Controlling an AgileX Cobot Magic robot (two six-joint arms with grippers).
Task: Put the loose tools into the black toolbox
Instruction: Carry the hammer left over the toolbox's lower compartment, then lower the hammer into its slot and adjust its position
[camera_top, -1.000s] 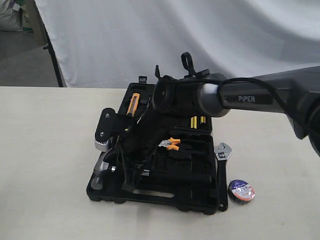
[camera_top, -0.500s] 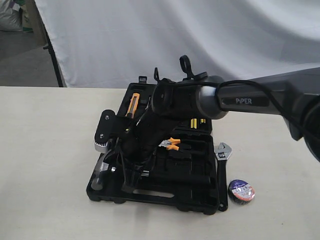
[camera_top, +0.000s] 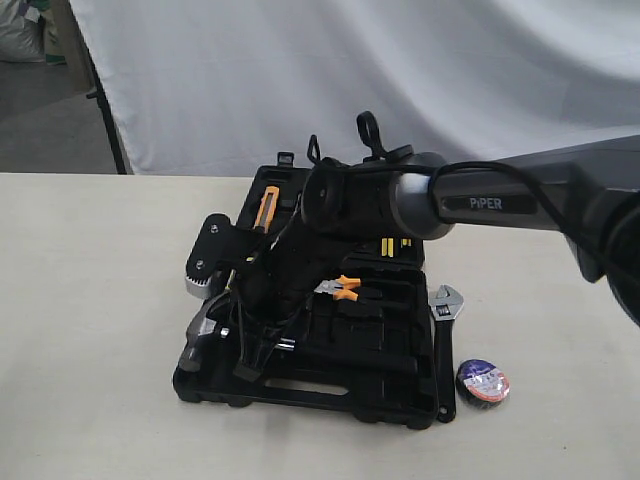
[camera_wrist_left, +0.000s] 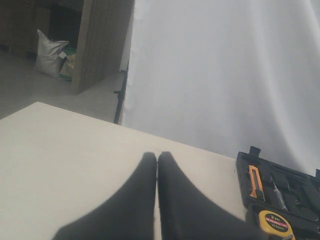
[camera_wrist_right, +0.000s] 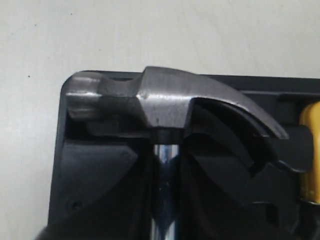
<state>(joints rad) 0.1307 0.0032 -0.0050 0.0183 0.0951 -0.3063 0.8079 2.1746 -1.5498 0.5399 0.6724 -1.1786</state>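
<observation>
1. The tape roll (camera_top: 483, 383) lies flat on the bench (camera_top: 90, 380). It is the nearest thing on the right and is outside the toolbox (camera_top: 380, 400).
2. Just left of it, the wrench (camera_top: 443, 335) lies on the bench beside the right edge of the toolbox, with its silver head pointing far.
3. The toolbox lies open in the middle of the bench.
4. The head of the hammer (camera_top: 200, 328) sits over the near left corner of the toolbox.
5. The right gripper (camera_top: 255, 355) reaches across from the right and points down. Its jaws are closed on the silver shaft of the hammer.
6. Farther in, the pliers (camera_top: 345, 288) rest inside the toolbox, and the tape measure (camera_top: 395, 243) is to the left of them.
7. The left gripper (camera_wrist_left: 157, 159) hangs over bare bench, well apart from the toolbox. Its jaws are pressed together and hold nothing.
</observation>
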